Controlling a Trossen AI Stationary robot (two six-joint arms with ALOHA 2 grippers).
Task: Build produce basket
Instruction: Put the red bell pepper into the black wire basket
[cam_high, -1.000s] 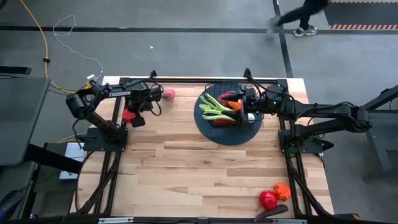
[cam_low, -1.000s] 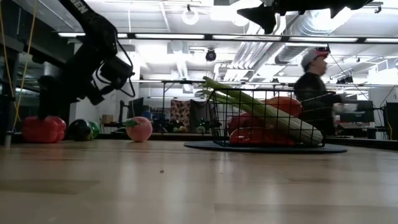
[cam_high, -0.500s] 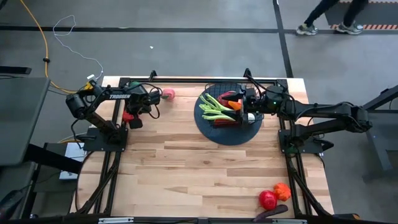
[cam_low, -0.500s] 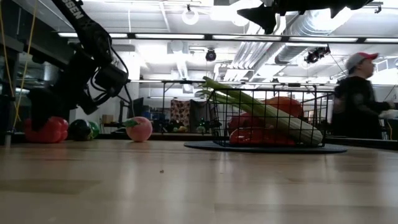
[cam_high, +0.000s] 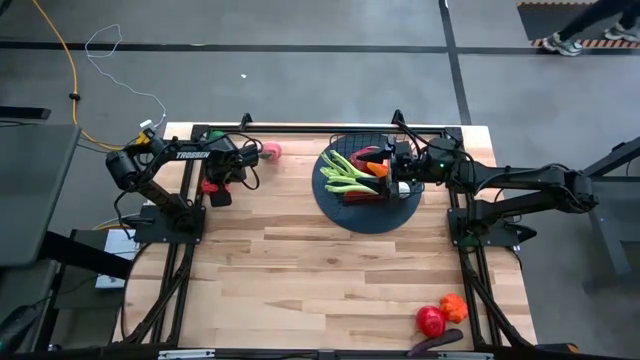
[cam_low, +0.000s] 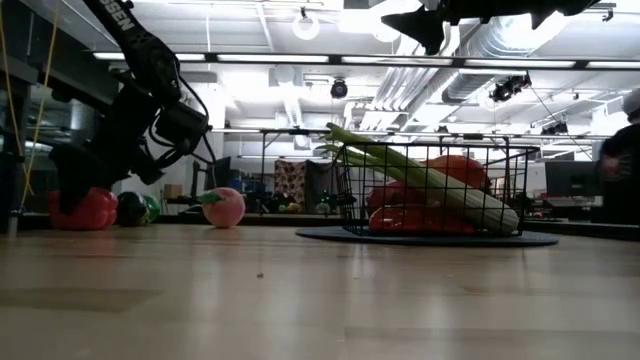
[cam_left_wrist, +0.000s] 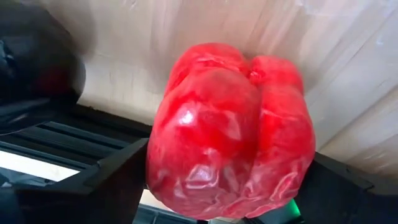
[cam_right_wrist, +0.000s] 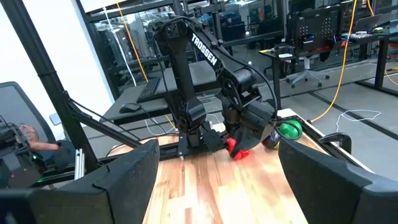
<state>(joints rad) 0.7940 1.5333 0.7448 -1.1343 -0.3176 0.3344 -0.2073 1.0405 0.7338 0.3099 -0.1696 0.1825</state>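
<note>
In the high view, the left gripper covers most of the red bell pepper. A dark eggplant is cut off at the lower edge. A person is cropped at the low view's right edge.

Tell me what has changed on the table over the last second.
The left gripper has come down over the red bell pepper at the table's far left edge, and its fingers now straddle it, narrowing slightly; the pepper still rests on the table, not lifted. A person walking behind the table has nearly left view. Unchanged: the right gripper stays open above the basket, and the celery, peach and loose produce have not moved.
</note>
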